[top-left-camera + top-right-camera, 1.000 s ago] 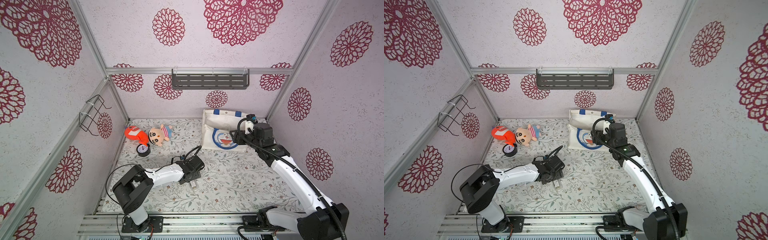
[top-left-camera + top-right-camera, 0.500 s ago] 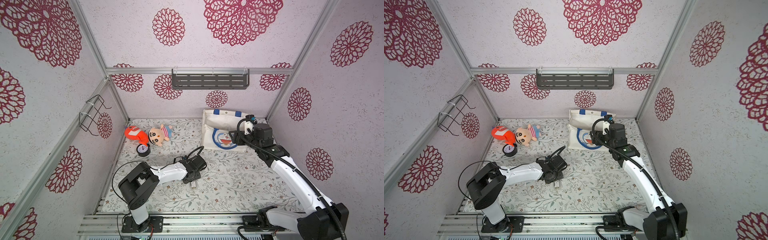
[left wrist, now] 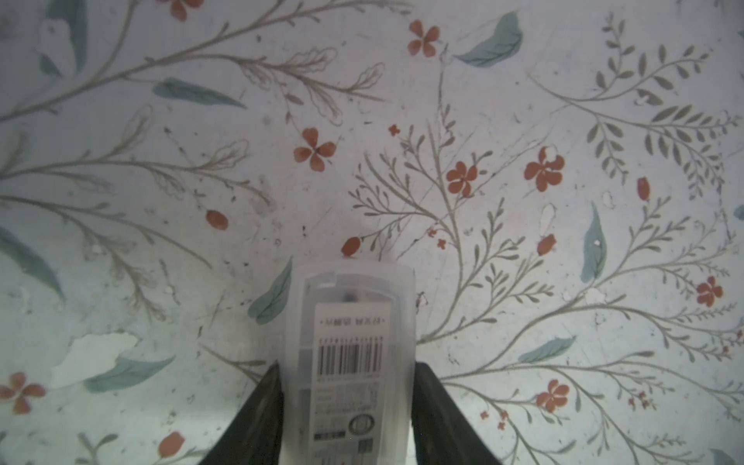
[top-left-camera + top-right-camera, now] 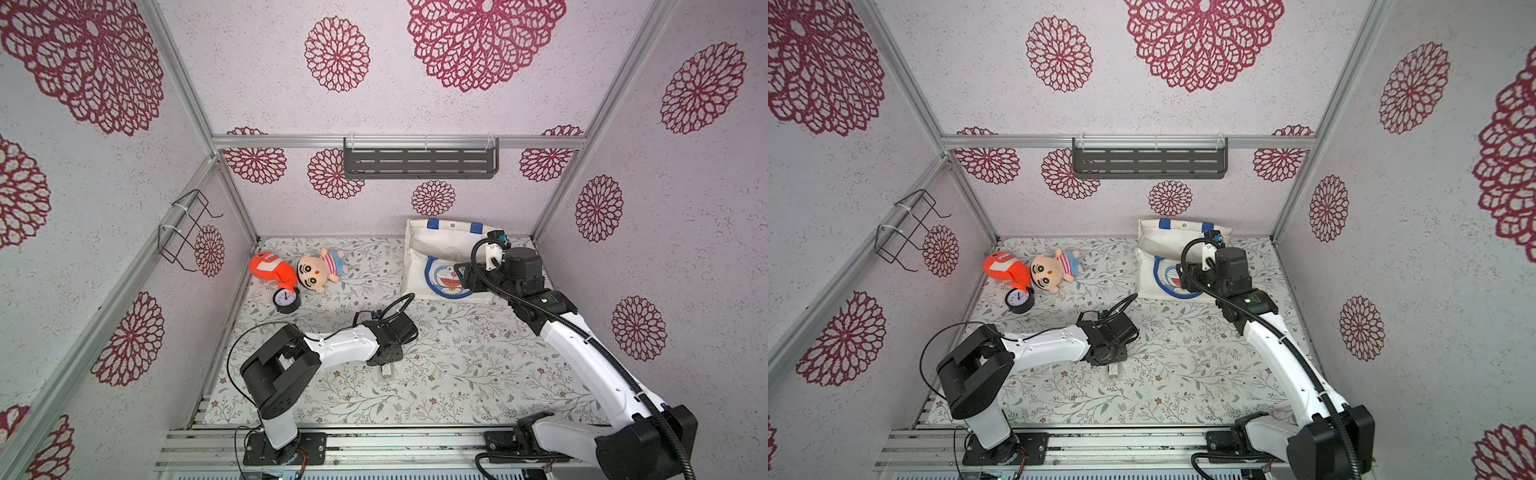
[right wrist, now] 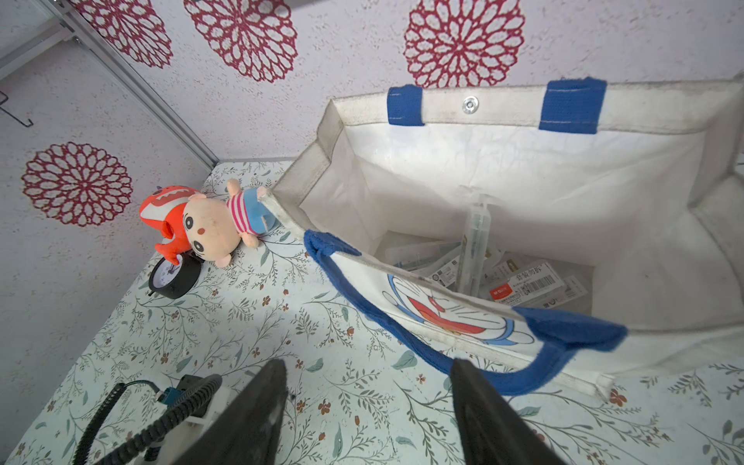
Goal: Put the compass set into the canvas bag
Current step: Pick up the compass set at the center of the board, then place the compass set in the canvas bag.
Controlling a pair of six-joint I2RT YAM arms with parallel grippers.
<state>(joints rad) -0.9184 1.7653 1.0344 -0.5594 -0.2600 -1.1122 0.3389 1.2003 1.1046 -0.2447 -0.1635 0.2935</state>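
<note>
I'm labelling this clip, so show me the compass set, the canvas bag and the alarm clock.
compass set (image 3: 349, 354): left wrist view, on its barcode label.
canvas bag (image 5: 523, 169): right wrist view, on its inner back wall.
alarm clock (image 4: 286, 298): a top view, on its dial.

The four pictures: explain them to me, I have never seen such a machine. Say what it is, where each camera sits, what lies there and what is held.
This is a robot with a left arm and a right arm, mounted at the front edge of a table under a flowered cloth. Two pictures look down on the whole scene from above, side by side. The other two come from a camera on each wrist, looking past that arm's hand.

On the cloth are an open canvas bag with clear packets inside, an orange plush toy, a boy doll and a small black alarm clock.

The left hand grips a clear plastic case with a barcode label, the compass set. The right hand is open and holds nothing, beside the bag's blue handle.
</note>
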